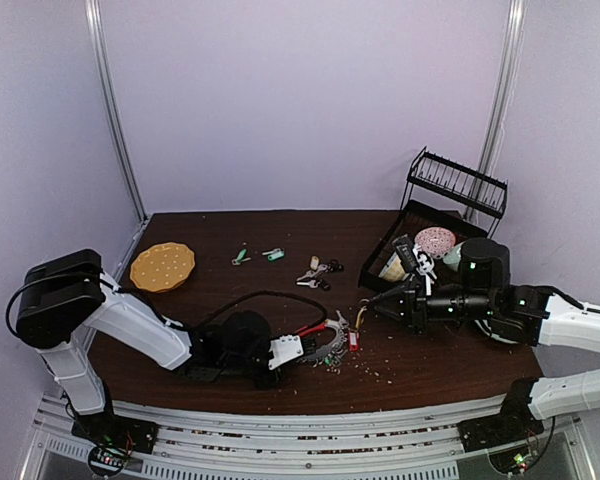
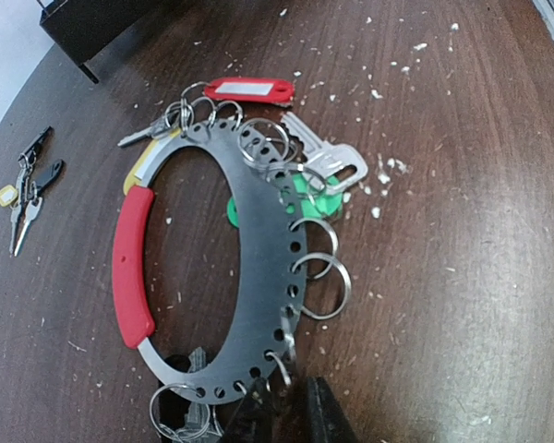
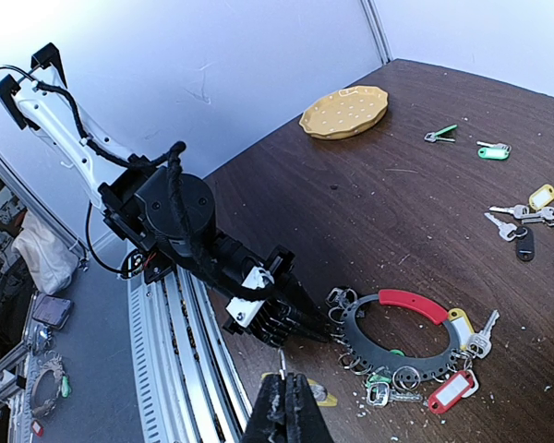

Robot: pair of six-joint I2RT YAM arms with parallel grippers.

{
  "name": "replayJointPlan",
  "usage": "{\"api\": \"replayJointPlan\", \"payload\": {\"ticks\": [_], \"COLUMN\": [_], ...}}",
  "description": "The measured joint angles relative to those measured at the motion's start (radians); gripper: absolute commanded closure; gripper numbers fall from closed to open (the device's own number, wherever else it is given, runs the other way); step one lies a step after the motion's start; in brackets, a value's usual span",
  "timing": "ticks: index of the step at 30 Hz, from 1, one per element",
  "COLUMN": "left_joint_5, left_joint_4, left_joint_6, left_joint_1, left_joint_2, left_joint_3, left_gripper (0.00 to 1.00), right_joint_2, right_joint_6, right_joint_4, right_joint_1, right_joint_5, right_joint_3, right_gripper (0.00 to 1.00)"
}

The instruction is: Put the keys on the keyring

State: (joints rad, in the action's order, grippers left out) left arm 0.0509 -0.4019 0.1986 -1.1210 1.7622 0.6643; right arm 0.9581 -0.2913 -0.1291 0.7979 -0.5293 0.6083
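At the bottom edge of the left wrist view the left gripper [image 2: 284,392] is cut off, and whether it pinches the keyring [image 2: 263,231] cannot be told. A green tag [image 2: 312,196] lies mostly behind the keyring. At the bottom of the right wrist view the right gripper [image 3: 283,380] is cut off. Only a sliver of its key [image 3: 280,358] shows, and the yellow tag [image 3: 321,398] is half hidden.

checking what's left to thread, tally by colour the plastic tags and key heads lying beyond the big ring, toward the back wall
green tags: 2
yellow tag: 1
black key heads: 2
total: 5
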Motion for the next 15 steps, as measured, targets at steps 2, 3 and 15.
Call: {"api": "replayJointPlan", "payload": {"ticks": [2,3,15], "left_joint_5": [0.010,0.020,0.013], "left_joint_4": [0.001,0.004,0.019], "left_joint_6": [0.002,0.002,-0.004], "left_joint_1": [0.000,0.000,0.000], "left_joint_2": [0.000,0.000,-0.078], "left_joint_3": [0.000,0.000,-0.025], "left_gripper": [0.76,0.71,0.63], "right_joint_2": [0.000,0.000,0.000], "right_joint_6": [0.000,0.000,0.000], "right_joint_4": [0.000,0.000,-0.001], "right_joint_1": [0.000,0.000,0.000], "right_joint_5": [0.001,0.000,0.000], "right_joint_3": [0.000,0.000,-0.004], "right_gripper": [1.00,1.00,1.00]}}
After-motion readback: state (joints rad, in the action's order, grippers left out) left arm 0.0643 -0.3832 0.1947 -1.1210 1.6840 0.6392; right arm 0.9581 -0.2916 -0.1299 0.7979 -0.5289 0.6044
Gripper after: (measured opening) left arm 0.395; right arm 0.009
